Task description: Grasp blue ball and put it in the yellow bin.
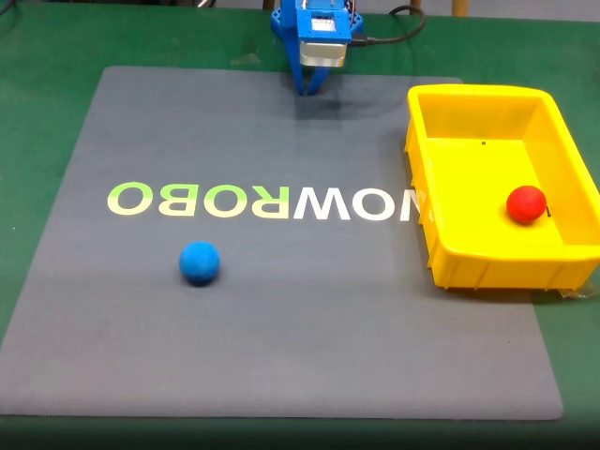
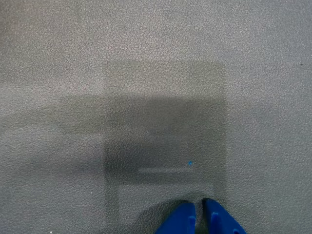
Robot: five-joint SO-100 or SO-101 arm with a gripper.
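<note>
- Two balls lay in the fixed view: the blue ball (image 1: 199, 262) sat loose on the grey mat (image 1: 281, 309), just below the printed lettering (image 1: 262, 200) and toward the left, while a red ball (image 1: 526, 203) rested inside the yellow bin (image 1: 487, 267).
- The bin stood at the mat's right edge, well apart from the blue ball, so the carry would likely have to cross most of the mat.
- The gripper (image 1: 309, 91) hung at the far edge of the mat, tips pointing down, well away from both ball and bin; this looked like a rest pose before any reach.
- Its fingers were nearly together, with only a thin gap between the tips, and they held nothing.
- The wrist view gave the close evidence for that: the gripper (image 2: 199, 214) entered from the bottom edge, its two blue tips almost touching above bare mat and the arm's own shadow.
- The fixed view alone placed the ball, bin and lettering relative to the arm.
- The grasp appeared not yet begun.
</note>
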